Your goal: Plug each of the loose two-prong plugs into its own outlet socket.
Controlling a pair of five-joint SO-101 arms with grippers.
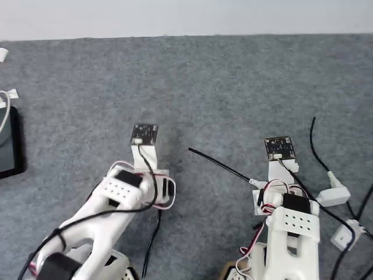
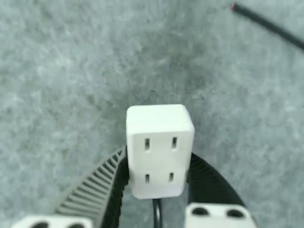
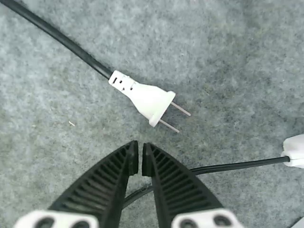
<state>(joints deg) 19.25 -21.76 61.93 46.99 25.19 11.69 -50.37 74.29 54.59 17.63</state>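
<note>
Grey fuzzy felt covers the table (image 1: 233, 76). The left gripper (image 2: 157, 164) is nearly shut at the boxy white plastic outlet block (image 2: 159, 137) with the slot face left uncovered, I'd guess to steady it for plugging. The right gripper (image 3: 139, 151) is pinched nearly together and empty, just beside the smooth white two-prong plug (image 3: 145, 99). That one's lying flat toward the table's near right edge, thin metal prongs bare.

No readable text or labels.

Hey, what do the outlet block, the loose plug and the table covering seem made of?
The outlet block looks like moulded plastic, smooth white faces. The plug: white plastic body, shiny metallic prongs. The table covering: probably felt or carpet, fuzzy grey nap.
</note>
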